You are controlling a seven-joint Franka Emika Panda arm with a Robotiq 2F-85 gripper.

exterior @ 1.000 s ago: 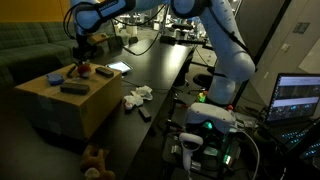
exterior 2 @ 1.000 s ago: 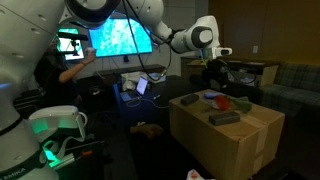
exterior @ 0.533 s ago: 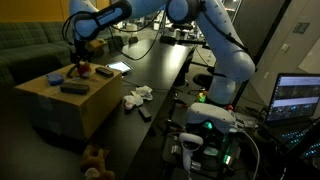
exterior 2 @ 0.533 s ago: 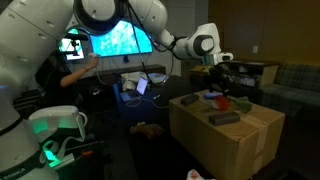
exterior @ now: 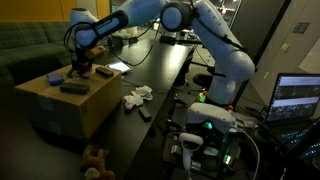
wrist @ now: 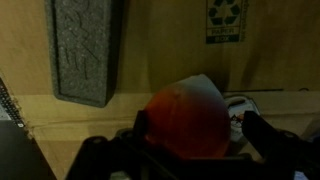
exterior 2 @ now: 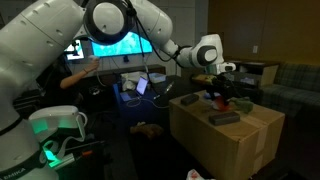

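The tool (wrist: 190,150) hangs spread astride the rounded orange object (wrist: 188,118) on the cardboard box, near the grey block (wrist: 88,50); I'd keep it centred and square so neither finger knocks it.

The pincer (exterior: 80,66) has dropped from above the cardboard box (exterior: 55,105) to straddle the red-orange object (wrist: 188,120).
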